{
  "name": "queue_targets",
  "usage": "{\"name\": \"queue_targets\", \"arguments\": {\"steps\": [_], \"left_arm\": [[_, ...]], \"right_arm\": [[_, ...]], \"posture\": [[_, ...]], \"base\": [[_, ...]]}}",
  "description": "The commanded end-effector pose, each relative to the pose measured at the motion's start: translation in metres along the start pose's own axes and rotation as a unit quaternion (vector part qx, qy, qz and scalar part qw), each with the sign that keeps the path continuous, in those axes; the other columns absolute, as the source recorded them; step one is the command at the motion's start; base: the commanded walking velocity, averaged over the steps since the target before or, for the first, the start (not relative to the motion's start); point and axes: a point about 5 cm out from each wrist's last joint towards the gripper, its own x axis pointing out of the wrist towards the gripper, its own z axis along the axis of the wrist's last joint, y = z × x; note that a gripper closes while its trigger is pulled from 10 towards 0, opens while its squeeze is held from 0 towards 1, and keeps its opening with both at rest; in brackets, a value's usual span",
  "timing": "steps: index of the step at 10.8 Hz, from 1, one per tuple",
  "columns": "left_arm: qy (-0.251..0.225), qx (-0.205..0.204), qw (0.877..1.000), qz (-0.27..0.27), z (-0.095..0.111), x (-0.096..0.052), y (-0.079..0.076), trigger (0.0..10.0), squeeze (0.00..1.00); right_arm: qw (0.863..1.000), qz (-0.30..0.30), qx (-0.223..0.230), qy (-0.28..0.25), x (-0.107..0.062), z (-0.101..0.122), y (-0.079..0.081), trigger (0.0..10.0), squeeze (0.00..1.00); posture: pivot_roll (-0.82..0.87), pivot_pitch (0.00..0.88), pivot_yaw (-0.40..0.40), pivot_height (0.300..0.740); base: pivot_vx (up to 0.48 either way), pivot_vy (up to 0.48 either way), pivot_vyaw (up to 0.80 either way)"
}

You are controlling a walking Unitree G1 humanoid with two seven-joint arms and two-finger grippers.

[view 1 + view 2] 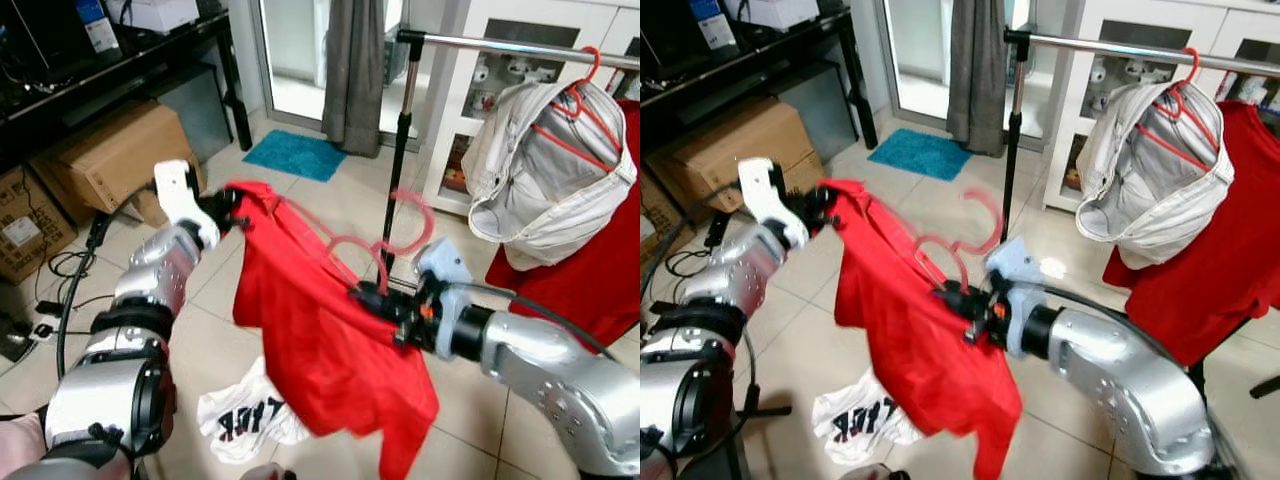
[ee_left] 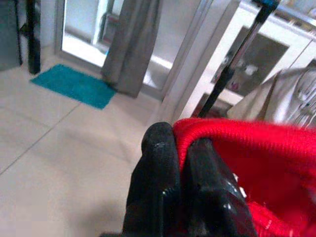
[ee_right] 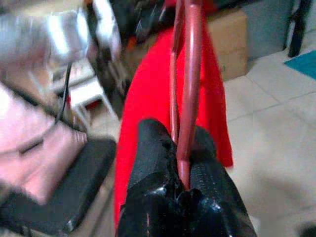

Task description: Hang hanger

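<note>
A red shirt hangs in the air between my two arms, draped on a red hanger whose hook curls up, blurred. My left gripper is shut on the shirt's collar edge at the upper left. My right gripper is shut on the hanger's wire at the shirt's right shoulder. The clothes rail runs across the upper right on a black pole, above and beyond the hanger. A white jacket hangs from it on another red hanger.
A white garment with black letters lies on the tiled floor below the shirt. Cardboard boxes and a black table stand at the left. A teal mat, a grey curtain and a white cabinet are behind. Red cloth hangs at right.
</note>
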Motion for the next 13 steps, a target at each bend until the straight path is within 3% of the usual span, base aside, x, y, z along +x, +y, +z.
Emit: {"name": "queue_targets", "arguments": {"steps": [1, 2, 3, 4, 5, 7, 8, 9, 10, 12, 13], "left_arm": [[0.019, 0.001, 0.999, 0.031, -0.008, -0.008, 0.012, 0.0, 0.00], [0.030, 0.002, 1.000, 0.005, -0.021, -0.008, 0.003, 0.0, 0.00], [0.021, 0.025, 0.999, 0.012, -0.022, -0.009, 0.003, 0.0, 0.00], [0.010, 0.053, 0.999, 0.009, -0.014, -0.009, 0.004, 0.0, 0.00], [0.001, 0.117, 0.993, 0.013, 0.002, -0.010, 0.007, 0.0, 0.00], [0.006, 0.234, 0.972, 0.024, 0.031, -0.011, 0.014, 0.0, 0.00], [0.014, 0.273, 0.962, 0.013, 0.038, -0.010, 0.012, 0.0, 0.00], [0.074, 0.336, 0.936, -0.071, 0.027, -0.005, -0.005, 0.0, 0.00], [0.127, 0.374, 0.907, -0.145, 0.006, -0.002, -0.023, 0.0, 0.00], [0.144, 0.407, 0.888, -0.158, -0.004, 0.003, -0.033, 0.0, 0.00], [0.143, 0.418, 0.886, -0.140, 0.000, 0.004, -0.029, 0.0, 0.00]], "right_arm": [[0.998, -0.018, 0.009, -0.060, -0.006, 0.015, -0.005, 0.0, 0.00], [0.993, -0.016, 0.031, -0.110, -0.004, 0.021, -0.005, 0.0, 0.00], [0.995, -0.001, 0.025, -0.101, -0.004, 0.018, -0.002, 0.0, 0.00], [0.998, -0.008, -0.002, -0.068, -0.004, 0.013, -0.003, 0.0, 0.00], [0.998, -0.021, -0.058, 0.006, -0.006, 0.004, -0.008, 0.0, 0.00], [0.981, -0.014, -0.145, 0.127, -0.015, -0.011, -0.016, 0.0, 0.00], [0.970, -0.012, -0.163, 0.178, -0.022, -0.018, -0.020, 0.0, 0.00], [0.960, -0.028, -0.172, 0.219, -0.025, -0.021, -0.028, 0.0, 0.00], [0.958, -0.039, -0.177, 0.221, -0.021, -0.017, -0.032, 0.0, 0.00], [0.948, -0.028, -0.175, 0.265, -0.026, -0.024, -0.032, 0.0, 0.00], [0.946, -0.034, -0.161, 0.279, -0.032, -0.029, -0.033, 0.0, 0.00]], "posture": [[-0.10, 0.000, 0.103, 0.740], [-0.10, 0.000, 0.099, 0.740], [-0.09, 0.000, 0.096, 0.740], [-0.09, 0.000, 0.096, 0.740], [-0.09, 0.000, 0.096, 0.740], [-0.10, 0.000, 0.097, 0.740], [-0.10, 0.000, 0.095, 0.740], [-0.11, 0.000, 0.090, 0.740], [-0.11, 0.000, 0.086, 0.740], [-0.12, 0.000, 0.083, 0.740], [-0.12, 0.000, 0.082, 0.740]], "base": [[0.000, 0.000, 0.00], [0.000, 0.000, 0.00], [0.000, 0.000, 0.00], [0.000, 0.000, 0.00], [0.000, 0.000, 0.00], [0.000, 0.000, 0.00], [0.000, 0.000, 0.00], [0.000, 0.000, 0.00], [0.000, 0.000, 0.00], [0.000, 0.000, 0.00], [0.000, 0.000, 0.00]]}}
